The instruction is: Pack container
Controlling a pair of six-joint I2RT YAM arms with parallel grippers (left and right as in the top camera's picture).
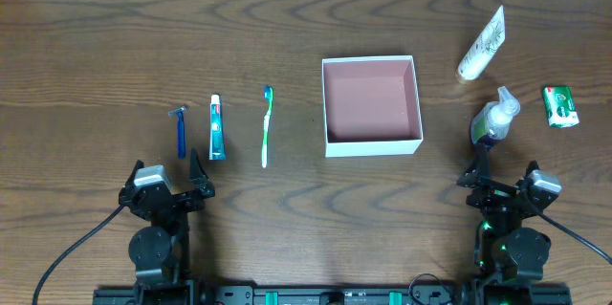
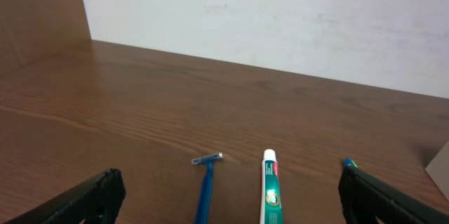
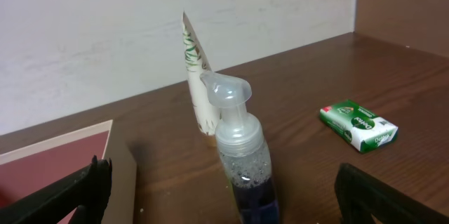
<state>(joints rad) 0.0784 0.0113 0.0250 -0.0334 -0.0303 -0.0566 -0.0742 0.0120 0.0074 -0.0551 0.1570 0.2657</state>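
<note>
Even, moderately bright lighting from above; faint short shadows on the desk (image 1: pixel 287 18). All views sharp; no glare or blur.

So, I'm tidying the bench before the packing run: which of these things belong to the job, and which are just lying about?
For the job: box; likely to go in it: razor, toothpaste, toothbrush, white tube, pump bottle, green soap pack.
Not for the job: only the arms' cables at the near edge.
</note>
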